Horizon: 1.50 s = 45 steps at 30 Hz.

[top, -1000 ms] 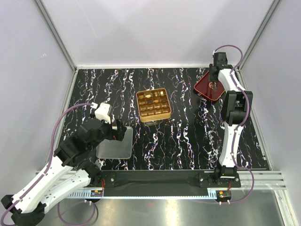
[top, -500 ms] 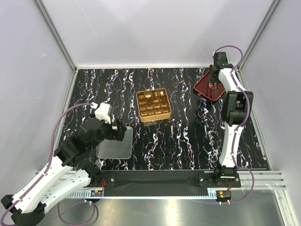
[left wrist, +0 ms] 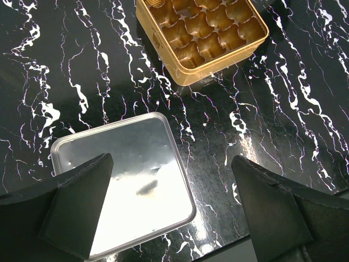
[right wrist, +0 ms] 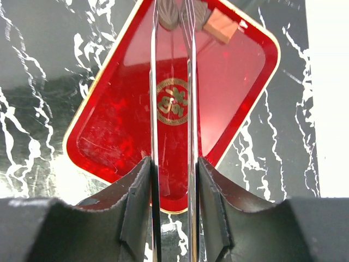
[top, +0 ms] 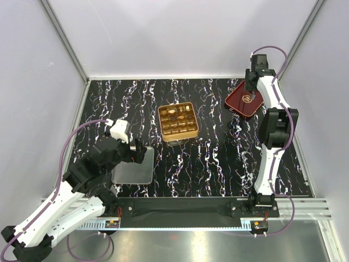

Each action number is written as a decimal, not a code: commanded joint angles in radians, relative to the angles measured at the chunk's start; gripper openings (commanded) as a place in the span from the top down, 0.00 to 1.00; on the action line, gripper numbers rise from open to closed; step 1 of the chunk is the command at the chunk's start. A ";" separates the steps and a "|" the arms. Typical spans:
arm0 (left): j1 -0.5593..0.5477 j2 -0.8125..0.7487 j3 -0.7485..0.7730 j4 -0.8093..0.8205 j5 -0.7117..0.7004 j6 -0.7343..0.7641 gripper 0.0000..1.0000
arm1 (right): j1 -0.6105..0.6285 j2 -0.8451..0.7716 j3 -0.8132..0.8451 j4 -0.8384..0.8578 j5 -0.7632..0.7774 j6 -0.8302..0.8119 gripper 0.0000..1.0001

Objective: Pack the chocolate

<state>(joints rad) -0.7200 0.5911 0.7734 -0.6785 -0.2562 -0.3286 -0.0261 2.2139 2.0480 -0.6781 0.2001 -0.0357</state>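
Note:
Small chocolate pieces lie at the far end of the dark red tray (right wrist: 229, 82): a dark brown one (right wrist: 168, 17), another brown one (right wrist: 200, 10) and a tan square (right wrist: 221, 25). My right gripper (right wrist: 172, 164) is shut on a pair of metal tongs (right wrist: 188, 98), whose tips straddle the dark brown piece. It hovers over the tray (top: 240, 103) in the top view (top: 252, 87). The gold grid tin (top: 178, 121) holds a few pieces (top: 173, 113) in its far rows. My left gripper (left wrist: 172, 164) is open and empty above the silver lid (left wrist: 125, 180).
The silver lid (top: 132, 168) lies flat at the near left of the black marbled table. The gold tin (left wrist: 202, 33) sits at the middle. Grey walls close in the back and both sides, and the red tray is close to the right wall.
My right wrist has shifted slightly toward the back wall over the red tray. The left arm has not moved.

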 commanded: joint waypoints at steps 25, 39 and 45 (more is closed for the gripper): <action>-0.004 0.013 -0.003 0.051 0.023 0.016 0.01 | 0.003 0.049 0.032 0.068 -0.028 -0.112 0.56; -0.004 0.018 -0.002 0.054 0.029 0.017 0.01 | 0.003 -0.002 -0.011 0.117 -0.028 -0.145 0.56; -0.004 0.018 -0.003 0.054 0.029 0.017 0.01 | 0.003 -0.016 -0.017 0.115 -0.024 -0.145 0.57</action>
<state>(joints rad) -0.7200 0.6044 0.7731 -0.6781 -0.2424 -0.3286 -0.0261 2.2768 2.0300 -0.6071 0.1665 -0.1623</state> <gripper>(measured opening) 0.988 0.438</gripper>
